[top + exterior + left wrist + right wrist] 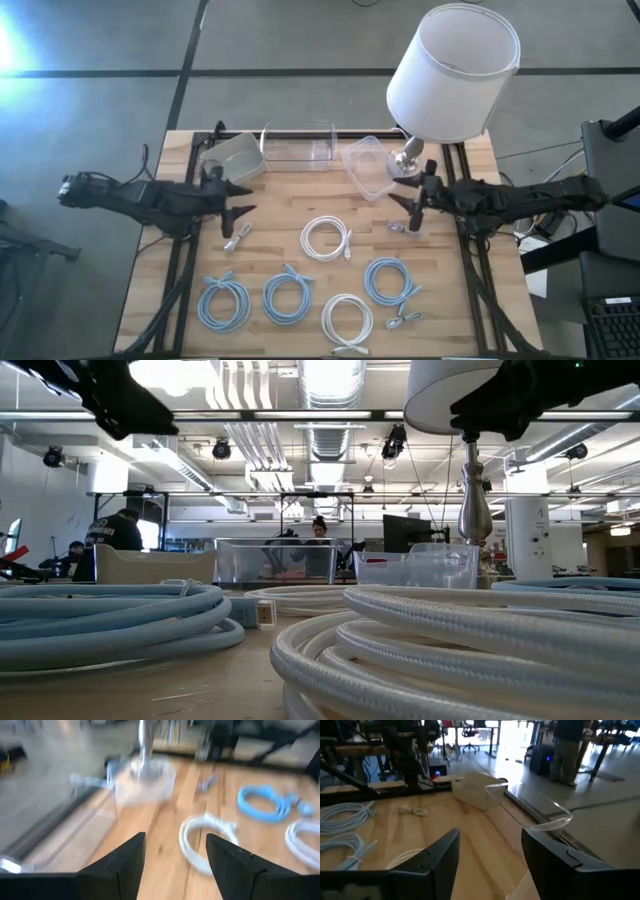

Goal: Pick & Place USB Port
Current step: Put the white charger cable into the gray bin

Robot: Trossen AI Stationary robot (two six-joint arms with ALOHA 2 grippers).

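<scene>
Three small silvery USB pieces lie flat on the wooden table: one (238,238) just nearside of my left gripper (244,201), one (403,225) just nearside of my right gripper (399,205), and one (402,320) by the near edge. Both grippers hover open above the table and point at each other across its middle. In the left wrist view my left gripper (175,860) looks toward the far USB piece (206,782). In the right wrist view my right gripper (490,855) looks toward the other piece (413,811).
Coiled cables lie between and nearside of the grippers: white ones (326,240) (347,318) and blue ones (225,303) (288,295) (390,280). Two clear containers (235,158) (297,145) (368,165) and an opaque one stand along the far edge. A white-shaded lamp (450,70) stands at the far right corner.
</scene>
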